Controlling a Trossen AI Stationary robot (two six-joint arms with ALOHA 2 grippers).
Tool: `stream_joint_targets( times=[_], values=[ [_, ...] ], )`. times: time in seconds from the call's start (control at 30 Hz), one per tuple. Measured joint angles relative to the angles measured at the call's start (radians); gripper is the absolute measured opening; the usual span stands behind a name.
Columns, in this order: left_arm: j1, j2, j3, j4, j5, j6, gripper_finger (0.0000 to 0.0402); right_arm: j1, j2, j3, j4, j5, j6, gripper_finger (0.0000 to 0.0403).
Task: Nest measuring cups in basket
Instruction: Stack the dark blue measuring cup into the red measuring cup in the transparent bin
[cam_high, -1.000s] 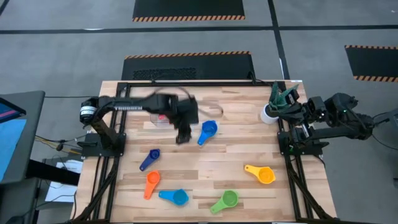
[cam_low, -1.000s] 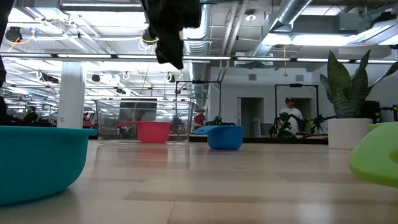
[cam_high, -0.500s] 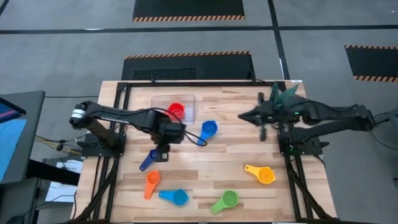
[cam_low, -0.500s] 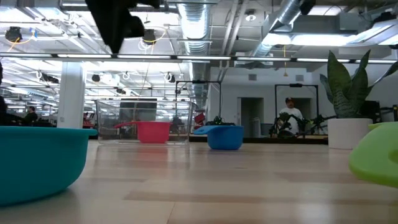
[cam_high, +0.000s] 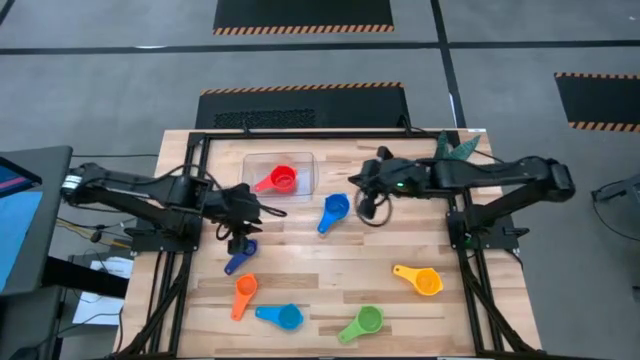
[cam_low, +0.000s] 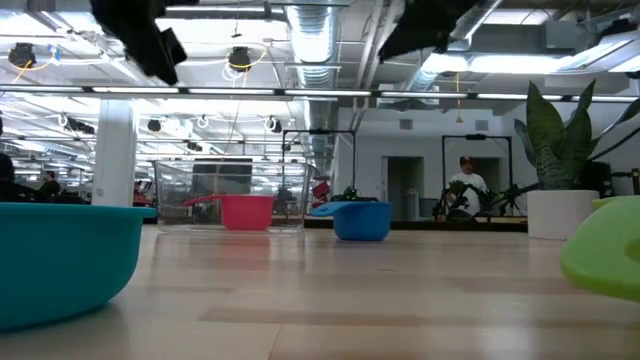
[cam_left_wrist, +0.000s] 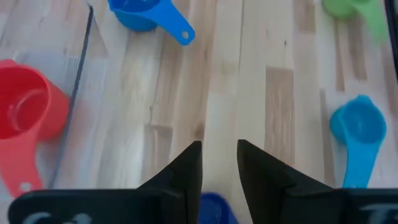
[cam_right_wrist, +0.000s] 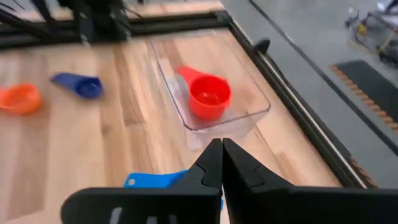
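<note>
The clear basket (cam_high: 300, 160) stands at the far left part of the table with the red cup (cam_high: 283, 180) upright in it. The other measuring cups lie loose on the wood: blue (cam_high: 335, 208), dark blue (cam_high: 240, 257), orange (cam_high: 243, 293), light blue (cam_high: 280, 316), green (cam_high: 363, 322) and yellow (cam_high: 420, 280). My left gripper (cam_left_wrist: 219, 158) hangs above the dark blue cup (cam_left_wrist: 214, 208), its fingers a narrow gap apart with nothing between them. My right gripper (cam_right_wrist: 221, 162) is shut and empty, above the table just right of the blue cup (cam_right_wrist: 155, 180) and facing the basket (cam_right_wrist: 214, 115).
A plant in a white pot (cam_low: 560, 215) stands at the far right corner, partly under my right arm in the high view. Black frame rails run along the table's left and right edges. Bare wood lies in the middle between the cups.
My left gripper has drawn back from beside the basket toward the table's left and near edges, ending above the dark blue cup. My right arm has unfolded from the right edge by the plant and reached left to the blue cup. No cup has moved.
</note>
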Motion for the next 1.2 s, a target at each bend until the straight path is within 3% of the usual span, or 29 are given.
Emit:
stream_joint_targets(
  times=[0.17, 0.33, 0.63, 1.2],
  values=[
    [0.000, -0.066, -0.109, 0.111, 0.004, -0.056, 0.0087, -0.026, 0.105, -0.001, -0.026, -0.089, -0.004, 0.0031],
    [0.000, -0.076, -0.126, 0.116, 0.008, -0.055, 0.0087, -0.044, 0.211, -0.001, -0.016, -0.229, -0.044, 0.0027],
    [0.000, -0.076, -0.126, 0.128, 0.008, -0.058, 0.0087, -0.041, 0.370, -0.002, 0.004, -0.337, -0.227, 0.0040],
    [0.000, -0.074, -0.126, 0.145, -0.006, -0.104, 0.0087, -0.040, 0.477, 0.039, -0.032, -0.365, -0.427, 0.0199]
  ],
)
